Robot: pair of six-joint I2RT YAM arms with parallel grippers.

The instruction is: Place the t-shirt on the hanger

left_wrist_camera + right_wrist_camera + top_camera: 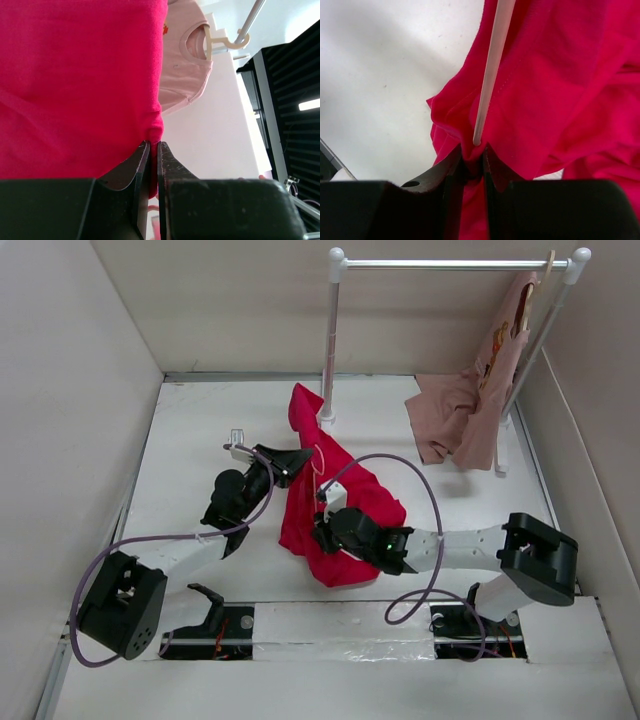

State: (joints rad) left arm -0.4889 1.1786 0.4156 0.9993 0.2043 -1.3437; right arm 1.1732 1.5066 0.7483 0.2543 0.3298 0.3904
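Note:
The crimson t-shirt [345, 500] lies bunched in the middle of the table, with one part pulled up toward the rack post. My left gripper [300, 460] is shut on an edge of the t-shirt [75, 75], and red cloth shows between its jaws [154, 144]. My right gripper [322, 530] is shut on a fold of the t-shirt [560, 75] near its lower left side [474, 152]. The hanger [490, 75] shows as a thin pale wire that runs down over the cloth and ends just above the right jaws. A short piece of the hanger [320, 462] is visible from above; the rest is hidden in the cloth.
A white clothes rack [450, 262] stands at the back, one post [328, 360] right behind the t-shirt. A pink-tan printed shirt [465, 410] hangs on a pale hanger [220, 42] at the rack's right end. Purple cables [425, 490] loop over the table. Walls enclose both sides.

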